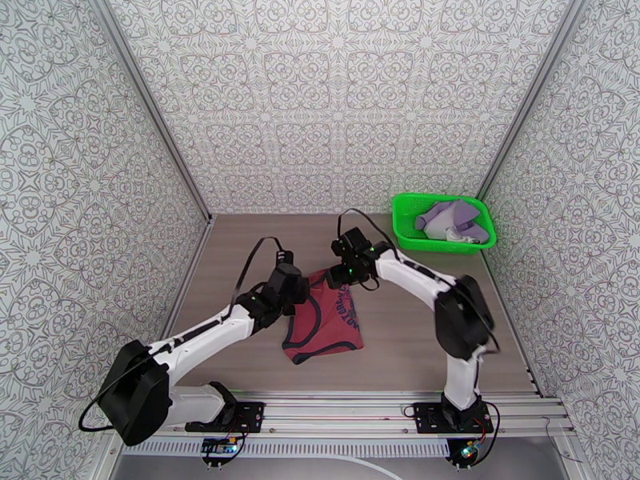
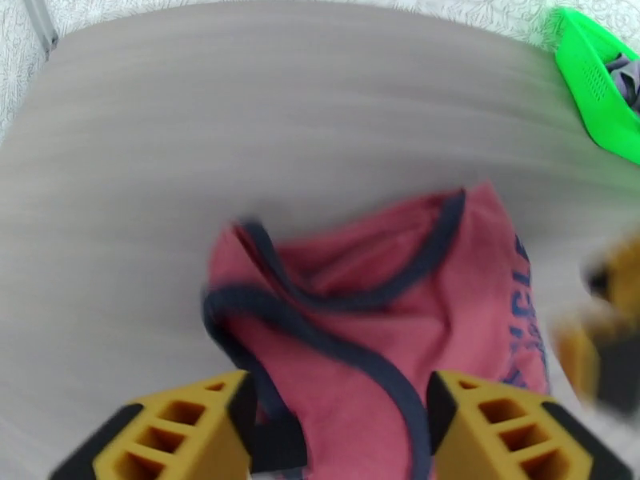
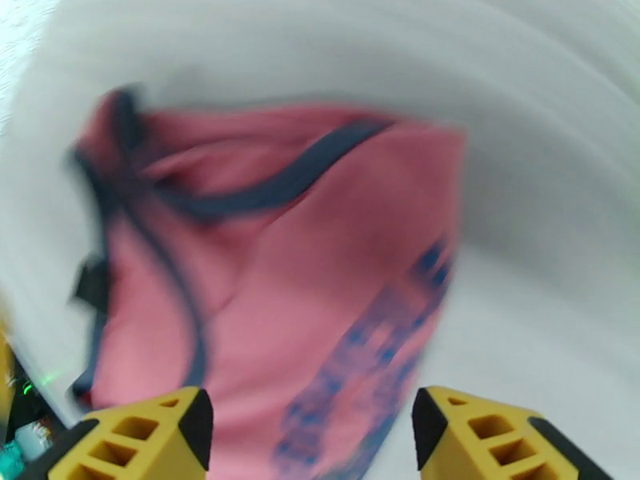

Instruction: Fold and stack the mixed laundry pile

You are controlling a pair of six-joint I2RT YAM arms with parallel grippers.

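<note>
On the wooden table (image 1: pixel 400 346) the red tank top (image 1: pixel 324 326) lies roughly flat between the two arms, and the lavender garment (image 1: pixel 452 218) sits bunched in the green mesh basket (image 1: pixel 408 203) at the far right corner. The left gripper (image 2: pixel 340 410) hangs over the top's dark-trimmed strap end, jaws apart, nothing pinched. The right gripper (image 3: pixel 312 418) is over the printed side, jaws also apart; both wrist views are blurred.

The red tank top (image 1: pixel 324 326) is soft matt cloth with a dark trim. The table (image 1: pixel 392 346) looks like matt wood. At 2 o'clock the green basket (image 1: pixel 440 246) is shiny plastic with tiny holes, and the purple garment (image 1: pixel 458 218) in it is soft cloth
</note>
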